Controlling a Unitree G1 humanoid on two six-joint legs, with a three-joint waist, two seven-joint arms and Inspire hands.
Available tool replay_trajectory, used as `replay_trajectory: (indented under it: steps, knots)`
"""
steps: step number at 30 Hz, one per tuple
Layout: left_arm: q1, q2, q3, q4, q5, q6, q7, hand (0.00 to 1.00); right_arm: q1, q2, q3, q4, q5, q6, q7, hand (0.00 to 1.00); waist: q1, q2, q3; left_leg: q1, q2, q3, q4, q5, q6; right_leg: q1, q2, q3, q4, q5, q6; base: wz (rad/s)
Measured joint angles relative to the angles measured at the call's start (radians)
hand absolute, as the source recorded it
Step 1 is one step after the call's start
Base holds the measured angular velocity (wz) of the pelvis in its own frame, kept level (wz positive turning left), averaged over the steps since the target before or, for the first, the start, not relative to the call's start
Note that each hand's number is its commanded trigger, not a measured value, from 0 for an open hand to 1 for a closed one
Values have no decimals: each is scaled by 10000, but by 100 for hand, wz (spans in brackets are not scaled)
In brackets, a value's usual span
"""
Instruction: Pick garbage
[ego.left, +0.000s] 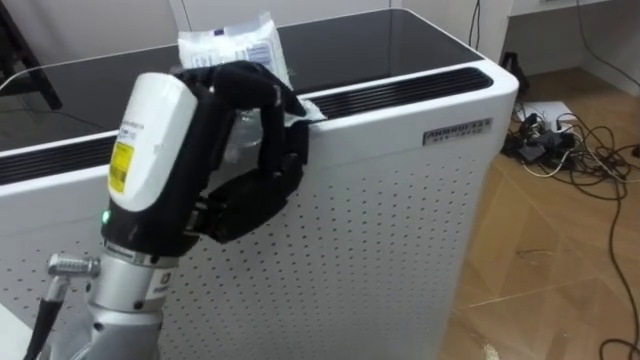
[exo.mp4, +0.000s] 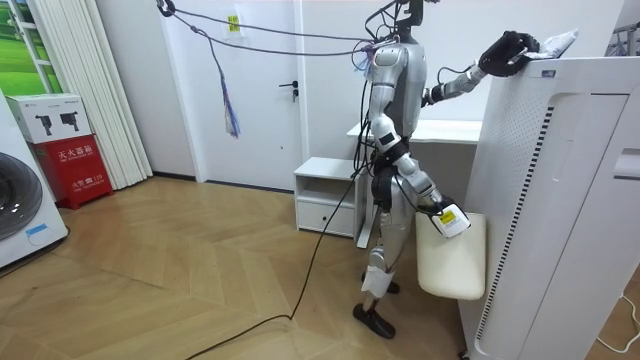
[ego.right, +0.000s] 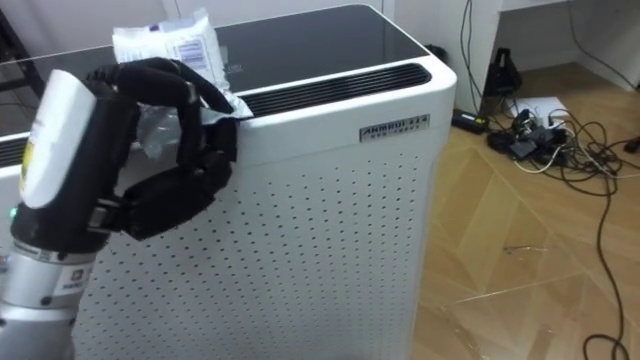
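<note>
Am seeing left hand (ego.left: 245, 140) curling fingers round lower end of plastic packet (ego.left: 232, 42), at 11 o'clock on top of white unit (ego.left: 400, 200), beside vent slot (ego.left: 400, 88). Am judging packet light, soft, crinkly and slippery, so am favouring hold on bunched end, not flat face. Cannot tell if anything is inside. Right hand (exo.mp4: 450, 220) hanging at 5 o'clock by cream bin (exo.mp4: 450, 265), grip unreadable.

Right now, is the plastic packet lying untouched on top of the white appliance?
No: the left hand has its fingers curled round the plastic packet at the top edge of the white appliance.
</note>
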Motion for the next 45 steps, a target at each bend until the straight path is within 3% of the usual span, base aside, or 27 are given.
replay_trajectory:
  steps: [4, 10, 12, 14, 18, 22, 24, 27, 33, 38, 41, 45]
  knots:
    - [-10, -48, 96, -202, -2327, -157, -684, 100, 52, -17, 8, 28, 24, -5, 6, 100, 20, -17, 7, -55, -3, -33, 9, 0, -1, -43, -3, -29, -13, -9, 8, 2]
    - [-76, -137, 170, -426, -6599, -565, -2652, 100, 47, 132, 141, 27, -25, -18, 66, 100, 76, -229, 15, -170, -22, -99, 77, 4, 6, -116, -36, -107, -24, -17, 21, 3]
    - [-131, -297, 27, -436, -8469, -656, -3465, 100, -8, 175, 389, 26, -24, -74, 63, 100, 78, -242, 11, -192, -14, -87, 74, 3, 7, -118, -37, -128, -45, -16, 21, 0]
    - [-170, -378, -310, -449, -9459, -732, -4212, 100, -15, 200, 497, 60, -6, -119, 75, 100, 75, -244, 13, -194, -13, -95, 75, 0, 10, -115, -42, -145, -43, -16, 22, 0]
    - [-475, -500, -1204, -517, -11188, -324, -5547, 100, -24, 248, 820, 111, -6, -125, 16, 100, -16, -243, 23, -237, -2, -98, 76, -2, 8, -171, -40, -161, -6, -16, 21, -1]
    - [-677, -534, -1635, -529, -11379, 119, -6529, 100, -14, 250, 847, 143, -5, -124, -1, 100, -7, -236, 27, -306, 10, -44, 78, -3, 7, -272, -27, -119, 17, -13, 17, -4]
    - [-678, -555, -1876, -529, -11381, 664, -7117, 100, -12, 217, 940, 141, -8, -123, -44, 100, 9, -231, 27, -400, 10, -39, 127, -5, 6, -380, -27, -115, 33, -7, 6, 0]
    - [-703, -834, -1871, -529, -11794, 968, -7665, 100, 48, 220, 1026, 141, -10, -119, -77, 100, 30, -232, 28, -510, 12, -40, 219, -6, 4, -431, -21, -90, 28, -3, 0, 0]
    - [-768, -1622, -1674, -851, -12956, 1003, -7906, 100, 37, 305, 1204, 166, -9, -118, -50, 100, 70, -253, 26, -606, 23, -58, 233, -15, -7, -596, -12, -92, 106, 3, -10, 0]
    - [-861, -1949, -1680, -956, -12957, 1003, -8101, 100, 6, 427, 1204, 294, -7, -119, -44, 100, 86, -311, 49, -678, 18, -23, 341, -15, -7, -665, -29, -57, 183, 3, -10, 0]
    - [-854, -1936, -1730, -926, -12875, 1040, -8120, 100, -12, 528, 1194, 417, -7, -118, -40, 100, 50, -418, 38, -671, 20, 23, 347, -14, -7, -690, -26, 3, 225, 3, -12, -5]
    - [-713, -1762, -1717, -773, -12214, 1235, -8245, 100, -51, 591, 1186, 478, -226, -96, -22, 100, 66, -560, 121, -723, 14, 42, 392, -16, -8, -758, -45, 23, 354, 4, -18, -3]
